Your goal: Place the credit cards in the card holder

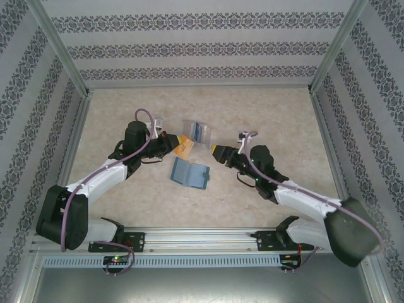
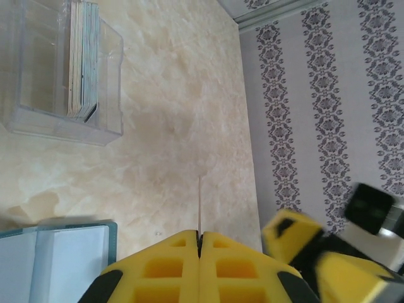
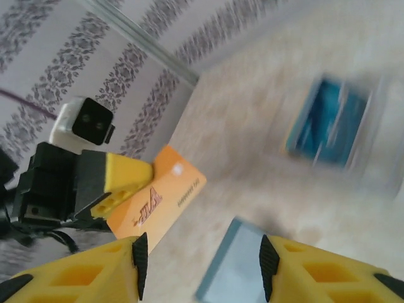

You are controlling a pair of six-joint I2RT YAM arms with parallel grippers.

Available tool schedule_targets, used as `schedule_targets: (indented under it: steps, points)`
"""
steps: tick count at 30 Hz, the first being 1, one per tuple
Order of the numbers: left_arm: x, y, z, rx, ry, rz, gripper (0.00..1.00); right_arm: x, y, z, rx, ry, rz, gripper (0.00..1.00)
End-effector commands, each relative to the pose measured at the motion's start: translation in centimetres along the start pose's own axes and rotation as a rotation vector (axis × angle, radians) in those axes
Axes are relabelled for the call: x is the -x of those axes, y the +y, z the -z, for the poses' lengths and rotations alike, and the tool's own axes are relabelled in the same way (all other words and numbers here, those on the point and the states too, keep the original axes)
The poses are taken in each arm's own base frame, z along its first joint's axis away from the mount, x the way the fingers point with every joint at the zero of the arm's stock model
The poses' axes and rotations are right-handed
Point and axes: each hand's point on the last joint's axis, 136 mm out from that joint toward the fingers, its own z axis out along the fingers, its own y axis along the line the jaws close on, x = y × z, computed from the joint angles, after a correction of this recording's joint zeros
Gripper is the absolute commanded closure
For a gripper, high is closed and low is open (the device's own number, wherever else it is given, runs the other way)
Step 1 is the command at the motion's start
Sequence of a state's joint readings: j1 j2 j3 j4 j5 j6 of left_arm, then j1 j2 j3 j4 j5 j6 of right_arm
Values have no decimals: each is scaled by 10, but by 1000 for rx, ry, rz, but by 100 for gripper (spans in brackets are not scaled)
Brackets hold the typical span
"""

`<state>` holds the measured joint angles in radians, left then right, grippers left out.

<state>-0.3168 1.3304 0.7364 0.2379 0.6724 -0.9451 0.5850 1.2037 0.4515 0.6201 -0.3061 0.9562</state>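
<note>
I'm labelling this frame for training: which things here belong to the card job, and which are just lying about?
Job: orange-tan flat plastic card, pinched in the left gripper; blue-grey folding card holder, open on the table; clear plastic box; blue card standing inside it.
Lying about: nothing.

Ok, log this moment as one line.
left gripper: shut on thin orange card | right gripper: open, empty | clear plastic box: holds cards

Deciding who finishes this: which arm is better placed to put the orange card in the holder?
Left. The left gripper is shut on the orange card, close to the holder; the right gripper is open and empty.
</note>
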Motion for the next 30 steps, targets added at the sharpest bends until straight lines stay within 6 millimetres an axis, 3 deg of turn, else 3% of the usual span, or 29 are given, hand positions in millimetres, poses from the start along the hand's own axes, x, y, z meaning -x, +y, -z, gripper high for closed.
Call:
schedule_targets:
  steps: [1, 11, 16, 22, 30]
  points:
    - [8, -31, -1, -99, -30, -32, 100, -13, 35, -14, 139, 146, -378, 49]
    - [8, -28, -6, -112, -47, 49, 100, -19, 55, -43, 270, 177, -450, 49]
    - [7, -33, -12, -158, -33, 83, 100, -11, 65, -51, 349, 161, -508, 56]
    - [5, -34, -9, -149, -28, 80, 100, -8, 60, -56, 368, 136, -542, 67]
    - [0, -30, -7, -130, -13, 76, 100, 0, 47, -50, 335, 87, -540, 64]
